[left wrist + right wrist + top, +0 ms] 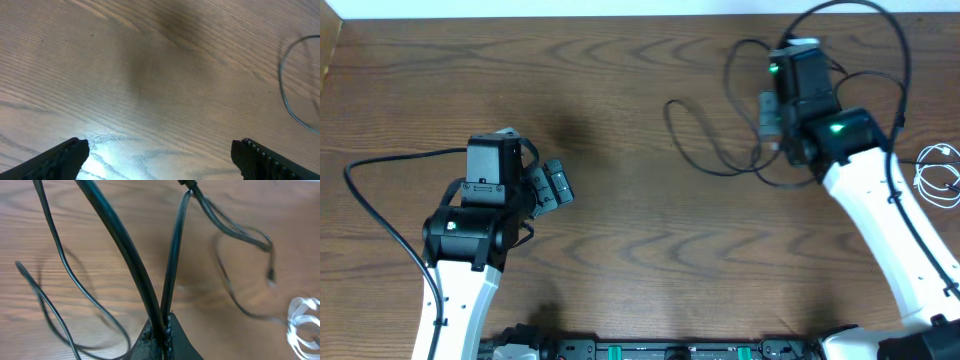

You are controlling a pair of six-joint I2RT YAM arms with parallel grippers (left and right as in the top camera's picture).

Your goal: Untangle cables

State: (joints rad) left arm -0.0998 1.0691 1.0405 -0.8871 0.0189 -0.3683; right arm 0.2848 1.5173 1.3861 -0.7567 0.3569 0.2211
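The right wrist view gives what the overhead view hides: the right claw point(162, 328) is clenched on two strands of the black cables point(121, 245), which rise from its tips in a narrow V. From above, the same cables point(692, 158) sprawl in loose loops over the far right of the tabletop point(640, 240), some of them passing under the right arm's wrist. The white cable point(940, 176) lies coiled near the right edge, with a black one running across it; the right wrist view catches it point(302, 326) low in the corner.

The left claw point(552, 187) is released, its jaws spread wide over bare wood point(160, 75) with nothing between them. A thin cable arc point(286, 95) curves at the right edge there. The left arm's own thicker wire point(380, 215) loops out behind it.
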